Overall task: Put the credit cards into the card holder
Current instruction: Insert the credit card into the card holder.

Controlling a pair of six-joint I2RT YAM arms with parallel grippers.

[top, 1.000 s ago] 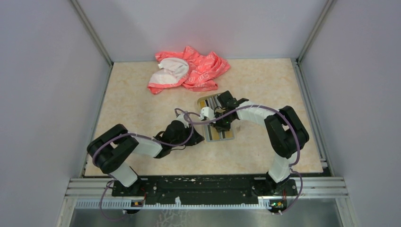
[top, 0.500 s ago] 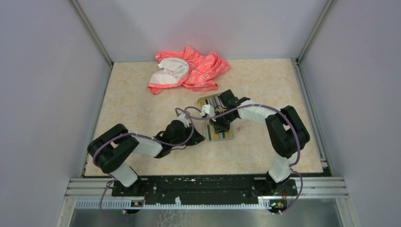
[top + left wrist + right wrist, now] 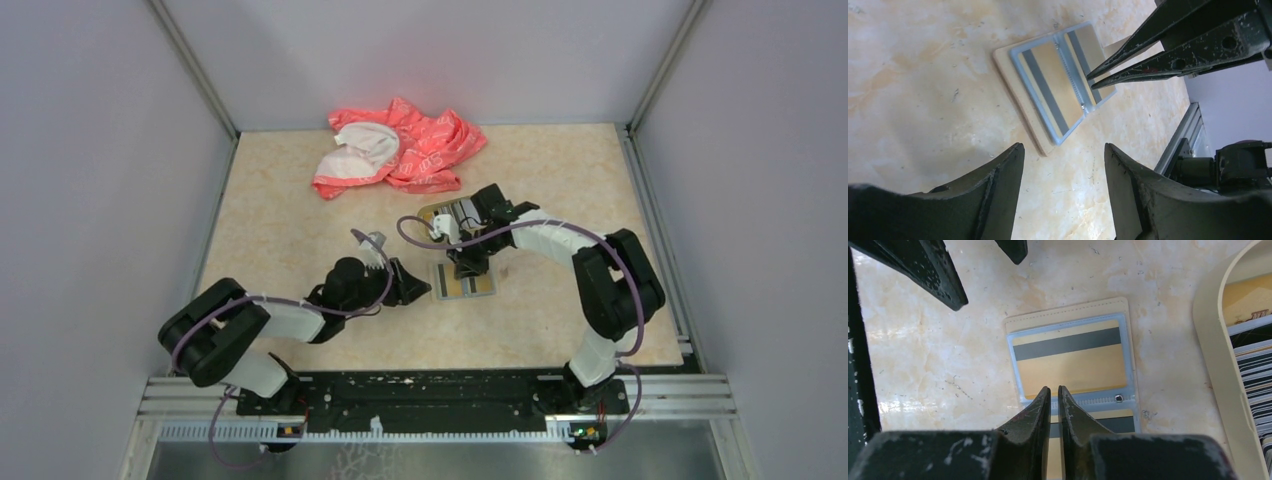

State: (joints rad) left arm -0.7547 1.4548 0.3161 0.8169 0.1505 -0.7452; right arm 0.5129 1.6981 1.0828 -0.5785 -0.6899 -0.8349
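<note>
Our left fingers [image 3: 1003, 175] stand spread wide and released, gripping nothing, their blunt dark tips just short of the holder's [image 3: 1068, 311] edge. Our right fingers [image 3: 1035, 412], long, tapered and scuffed black, are clenched almost together with only a thin slit between them and nothing visible in it. Their tips sit over the holder near its spine, but we cannot tell whether they touch it. The one holder lies open flat on the marbled beige counter [image 3: 923, 365], a stitched beige cover with light-blue borders. It has two panels, each with a tan face crossed by one dark stripe. Beside it stands one beige tray [image 3: 1212, 340] with a rounded raised rim, packed with cards [image 3: 1253, 370] seen edge-on, too tightly to count. One crumpled pink cloth [image 3: 400, 150] lies at the far side.
</note>
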